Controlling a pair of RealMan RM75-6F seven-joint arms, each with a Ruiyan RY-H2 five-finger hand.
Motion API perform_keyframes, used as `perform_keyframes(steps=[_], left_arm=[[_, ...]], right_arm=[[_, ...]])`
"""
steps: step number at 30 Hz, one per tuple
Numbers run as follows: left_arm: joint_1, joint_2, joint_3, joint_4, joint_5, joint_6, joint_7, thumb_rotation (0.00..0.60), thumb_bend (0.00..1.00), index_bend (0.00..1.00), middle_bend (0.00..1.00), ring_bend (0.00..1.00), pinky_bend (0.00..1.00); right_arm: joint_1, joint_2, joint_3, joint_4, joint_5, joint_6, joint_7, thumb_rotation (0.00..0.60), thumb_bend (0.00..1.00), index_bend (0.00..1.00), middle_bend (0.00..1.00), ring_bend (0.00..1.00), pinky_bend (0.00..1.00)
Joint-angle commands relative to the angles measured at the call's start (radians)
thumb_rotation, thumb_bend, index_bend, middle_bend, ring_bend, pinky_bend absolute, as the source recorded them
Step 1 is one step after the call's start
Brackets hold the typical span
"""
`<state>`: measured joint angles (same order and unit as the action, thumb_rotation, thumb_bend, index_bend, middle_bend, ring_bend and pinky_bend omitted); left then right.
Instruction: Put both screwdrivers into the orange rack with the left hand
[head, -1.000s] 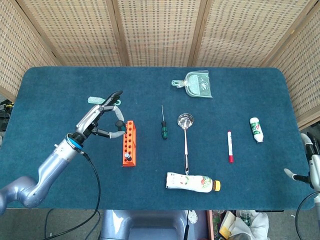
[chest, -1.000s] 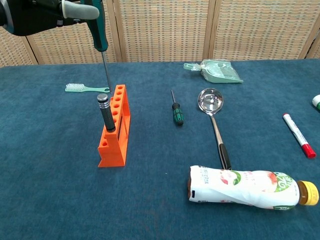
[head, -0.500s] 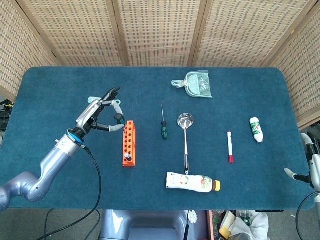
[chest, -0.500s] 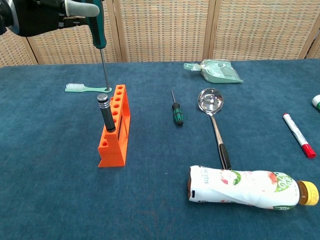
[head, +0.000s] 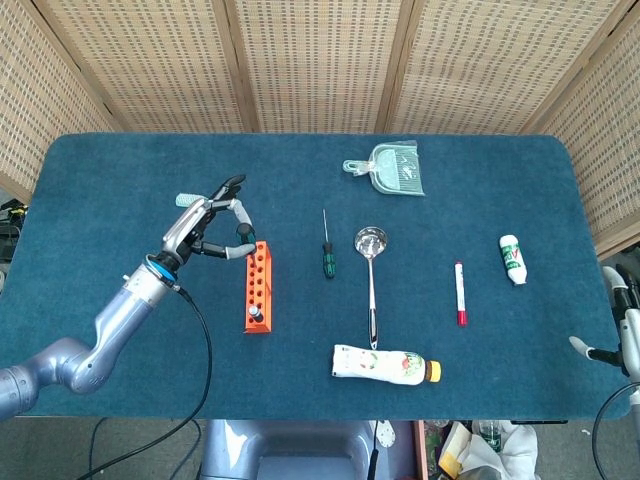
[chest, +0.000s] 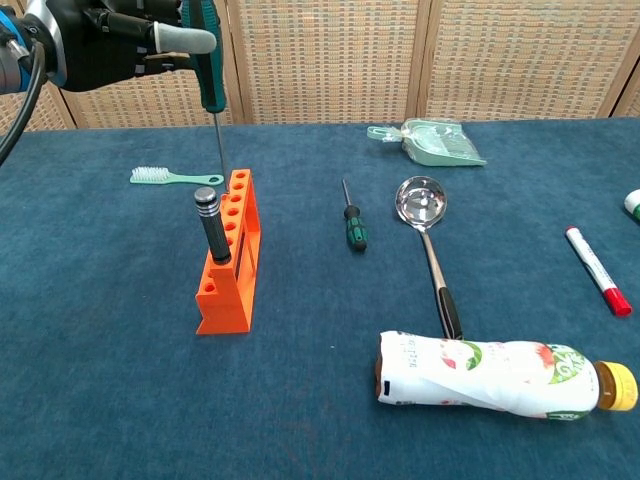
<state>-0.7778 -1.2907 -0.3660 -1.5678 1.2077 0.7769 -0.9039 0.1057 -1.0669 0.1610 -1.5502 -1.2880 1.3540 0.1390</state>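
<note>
My left hand (head: 205, 226) (chest: 105, 45) grips a teal-handled screwdriver (chest: 211, 70) upright. Its thin shaft points down, and the tip hovers at the far end of the orange rack (head: 256, 286) (chest: 233, 255). A black-handled tool (chest: 211, 226) stands in a near hole of the rack. A second screwdriver (head: 326, 252) (chest: 353, 224), with a green handle, lies flat on the cloth to the right of the rack. My right hand (head: 618, 325) hangs off the table's right edge, holding nothing, and the frame cuts off most of it.
A toothbrush (chest: 172, 177) lies behind the rack. A metal ladle (head: 370, 275), a squeezed bottle (head: 385, 365), a red marker (head: 460, 292), a small white bottle (head: 512, 259) and a green dustpan (head: 390, 168) are spread over the right half of the blue table (head: 120, 170).
My left hand has shifted slightly right with the teal screwdriver, bringing its tip closer over the rack's far end. Nothing else has moved.
</note>
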Motion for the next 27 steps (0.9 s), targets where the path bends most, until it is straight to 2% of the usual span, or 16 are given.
perform_keyframes(steps=[1, 27], left_arm=[[-0.002, -0.002, -0.002, 0.002, -0.007, -0.008, -0.001, 0.6, 0.49, 0.7, 0.0, 0.0, 0.0], [-0.001, -0.022, -0.006, 0.02, 0.016, -0.024, -0.026, 0.6, 0.49, 0.7, 0.0, 0.0, 0.0]], right_arm=[[0.0, 0.001, 0.001, 0.001, 0.0, 0.0, 0.004, 0.6, 0.0, 0.0, 0.0, 0.0, 0.0], [-0.001, 0.004, 0.002, 0.004, 0.0, -0.001, 0.013, 0.6, 0.0, 0.0, 0.0, 0.0, 0.0]])
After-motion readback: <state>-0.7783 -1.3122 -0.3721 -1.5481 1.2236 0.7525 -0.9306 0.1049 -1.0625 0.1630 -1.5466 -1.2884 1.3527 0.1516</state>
